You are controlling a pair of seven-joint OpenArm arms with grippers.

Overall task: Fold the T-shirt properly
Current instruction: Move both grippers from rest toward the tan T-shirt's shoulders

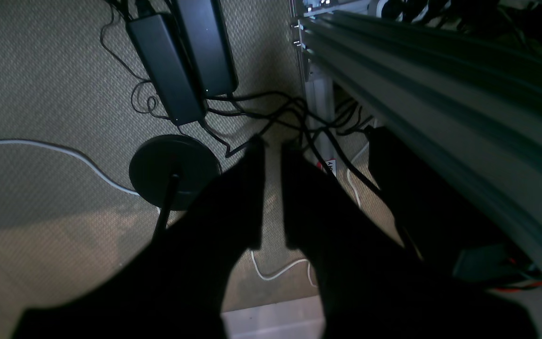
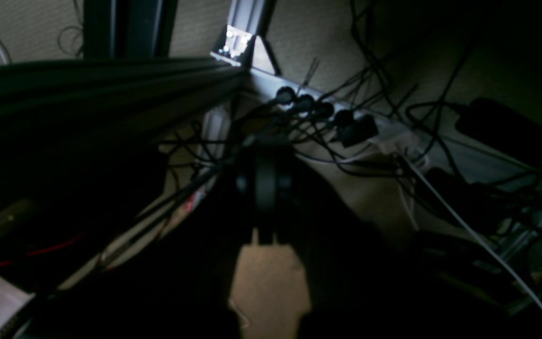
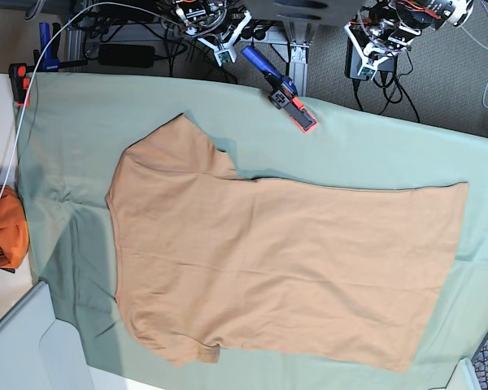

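Observation:
The tan T-shirt point(image 3: 276, 260) lies flat and spread out on the pale green cloth point(image 3: 374, 146), with its neck and sleeves to the left and its hem to the right. It shows only in the base view. Both arms hang behind the table's far edge, away from the shirt. My left gripper point(image 3: 368, 63) point(image 1: 273, 143) points down at the floor, empty, with a narrow gap between its fingers. My right gripper point(image 3: 222, 50) point(image 2: 265, 179) also points down over cables, with its dark fingers together and nothing in them.
A darker orange cloth bundle point(image 3: 0, 227) lies at the left edge. A blue and orange clamp point(image 3: 285, 93) sits on the far table edge, and another clamp point(image 3: 18, 81) is at the far left corner. A white cable point(image 3: 16, 146) runs down the left side. Power bricks point(image 1: 177, 61) and cables lie on the floor.

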